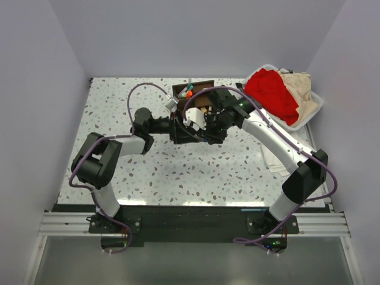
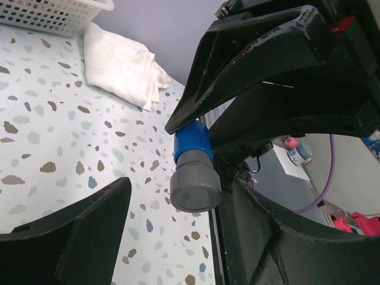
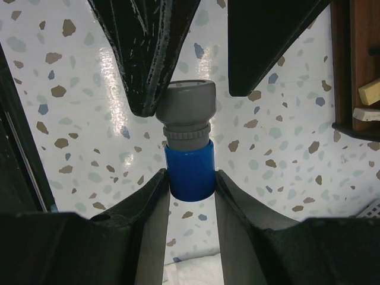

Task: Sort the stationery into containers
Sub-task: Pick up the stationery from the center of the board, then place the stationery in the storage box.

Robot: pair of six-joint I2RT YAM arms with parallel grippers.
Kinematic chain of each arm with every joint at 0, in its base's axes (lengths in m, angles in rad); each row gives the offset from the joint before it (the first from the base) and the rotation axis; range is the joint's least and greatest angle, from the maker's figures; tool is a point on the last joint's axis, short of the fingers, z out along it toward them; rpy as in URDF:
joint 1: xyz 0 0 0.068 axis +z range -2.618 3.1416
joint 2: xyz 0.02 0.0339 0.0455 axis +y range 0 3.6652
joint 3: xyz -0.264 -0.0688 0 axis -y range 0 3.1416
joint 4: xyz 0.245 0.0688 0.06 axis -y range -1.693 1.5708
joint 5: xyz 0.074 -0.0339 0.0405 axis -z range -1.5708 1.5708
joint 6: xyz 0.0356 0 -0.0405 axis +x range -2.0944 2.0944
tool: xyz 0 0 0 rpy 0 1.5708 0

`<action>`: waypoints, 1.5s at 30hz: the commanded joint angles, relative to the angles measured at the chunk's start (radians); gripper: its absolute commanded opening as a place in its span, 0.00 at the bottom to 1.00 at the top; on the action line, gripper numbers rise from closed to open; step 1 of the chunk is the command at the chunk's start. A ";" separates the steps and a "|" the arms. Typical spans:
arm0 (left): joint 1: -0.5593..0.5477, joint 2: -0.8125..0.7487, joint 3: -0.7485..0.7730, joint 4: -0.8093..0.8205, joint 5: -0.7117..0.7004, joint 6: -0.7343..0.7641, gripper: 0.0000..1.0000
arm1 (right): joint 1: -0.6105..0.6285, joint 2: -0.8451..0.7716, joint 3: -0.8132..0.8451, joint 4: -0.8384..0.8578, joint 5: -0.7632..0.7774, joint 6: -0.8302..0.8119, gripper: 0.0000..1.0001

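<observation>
My right gripper [image 3: 190,178] is shut on the blue end of the stubby blue-grey cylinder [image 3: 189,160] and holds it above the table. My left gripper [image 2: 181,196] is open, its fingers [image 2: 77,231] standing on either side of the cylinder's grey end [image 2: 195,187]. In the top view the two grippers meet, left [image 1: 178,127] and right [image 1: 208,127], just in front of the dark brown organiser [image 1: 202,89]; the cylinder is hidden between them. Markers [image 1: 187,90] stand in the organiser. Tan eraser bits [image 3: 369,92] lie in one of its cubbies [image 3: 356,59].
A white basket [image 1: 313,111] of red and beige cloth stands at the back right. A white folded cloth [image 1: 274,160] lies beside the right arm; it also shows in the left wrist view [image 2: 122,65], near the basket's edge [image 2: 53,12].
</observation>
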State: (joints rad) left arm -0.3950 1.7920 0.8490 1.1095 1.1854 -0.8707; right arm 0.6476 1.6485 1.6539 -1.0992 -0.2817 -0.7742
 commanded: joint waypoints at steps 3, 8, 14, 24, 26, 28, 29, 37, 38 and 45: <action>-0.005 0.023 0.050 0.001 -0.012 0.029 0.70 | 0.000 -0.015 0.053 0.002 -0.042 0.012 0.00; -0.005 0.041 0.065 0.001 0.008 0.022 0.59 | 0.000 -0.004 0.067 0.015 -0.045 0.018 0.00; -0.005 0.060 0.090 0.058 0.049 -0.036 0.31 | -0.002 0.010 0.073 0.025 -0.051 0.027 0.00; 0.024 0.027 0.076 0.125 0.094 -0.093 0.02 | 0.000 0.022 0.064 0.038 -0.042 0.045 0.12; 0.042 0.017 0.065 0.145 0.098 -0.109 0.01 | -0.002 0.016 0.063 0.041 -0.021 0.052 0.48; 0.064 0.007 0.064 0.147 0.111 -0.119 0.00 | -0.002 0.005 0.052 0.044 -0.004 0.053 0.56; 0.071 0.000 0.065 0.147 0.115 -0.125 0.00 | -0.002 -0.009 0.044 0.042 0.002 0.053 0.57; 0.149 0.050 0.074 0.449 0.246 -0.478 0.00 | -0.184 -0.284 -0.135 0.241 -0.281 0.144 0.56; 0.153 0.046 0.081 0.441 0.246 -0.484 0.00 | -0.198 -0.314 -0.188 0.283 -0.299 0.173 0.57; 0.168 -0.008 0.065 0.304 0.246 -0.469 0.00 | -0.365 -0.250 -0.316 0.728 -0.667 1.071 0.52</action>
State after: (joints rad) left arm -0.2382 1.8389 0.9070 1.2755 1.4006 -1.3170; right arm 0.3729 1.2896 1.4105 -0.7292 -0.6422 -0.3424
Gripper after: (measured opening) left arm 0.399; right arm 0.541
